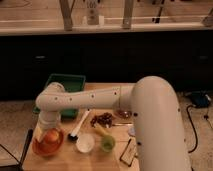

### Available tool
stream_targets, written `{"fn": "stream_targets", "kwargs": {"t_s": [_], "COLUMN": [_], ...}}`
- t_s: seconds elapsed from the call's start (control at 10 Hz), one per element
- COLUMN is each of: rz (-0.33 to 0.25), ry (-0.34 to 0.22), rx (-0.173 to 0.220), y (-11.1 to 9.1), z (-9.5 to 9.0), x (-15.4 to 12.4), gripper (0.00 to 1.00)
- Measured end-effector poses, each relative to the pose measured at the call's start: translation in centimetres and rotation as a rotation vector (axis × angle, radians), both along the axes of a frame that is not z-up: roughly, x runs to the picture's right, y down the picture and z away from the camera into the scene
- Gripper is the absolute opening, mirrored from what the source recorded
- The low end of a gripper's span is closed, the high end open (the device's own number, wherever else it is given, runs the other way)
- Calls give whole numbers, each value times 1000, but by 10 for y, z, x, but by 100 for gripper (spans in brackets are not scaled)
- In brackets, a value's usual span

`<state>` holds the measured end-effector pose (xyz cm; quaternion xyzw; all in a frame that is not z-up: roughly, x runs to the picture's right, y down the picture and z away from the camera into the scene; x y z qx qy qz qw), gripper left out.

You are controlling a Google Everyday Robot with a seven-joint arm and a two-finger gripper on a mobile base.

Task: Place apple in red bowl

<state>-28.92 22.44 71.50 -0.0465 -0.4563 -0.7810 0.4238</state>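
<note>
The red bowl (pixel 46 146) sits at the front left of the wooden table. The yellowish-orange apple (pixel 52 136) is inside the bowl, right under the gripper (pixel 50 128). The gripper hangs from the white arm (pixel 90 100) that reaches from the right across the table and points down over the bowl. Its fingertips sit at the top of the apple.
A green tray (pixel 67 85) lies at the back left. A dark reddish-brown cluster (pixel 104 119) is at mid table. A white bowl (pixel 85 142), a small green cup (pixel 107 144), a black-and-white utensil (pixel 79 126) and a flat packet (pixel 127 151) lie near the front.
</note>
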Motion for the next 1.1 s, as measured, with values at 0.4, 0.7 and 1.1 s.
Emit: {"fn": "stream_targets", "kwargs": {"t_s": [0.4,0.7,1.1], "rz": [3,5,5], "ry": [-3,-3,-8], "rx": [-10,-15,-18], "y": [0,0,0], "z": [1,2,2], "x": [0,1,0], "gripper": [80,80,80]}}
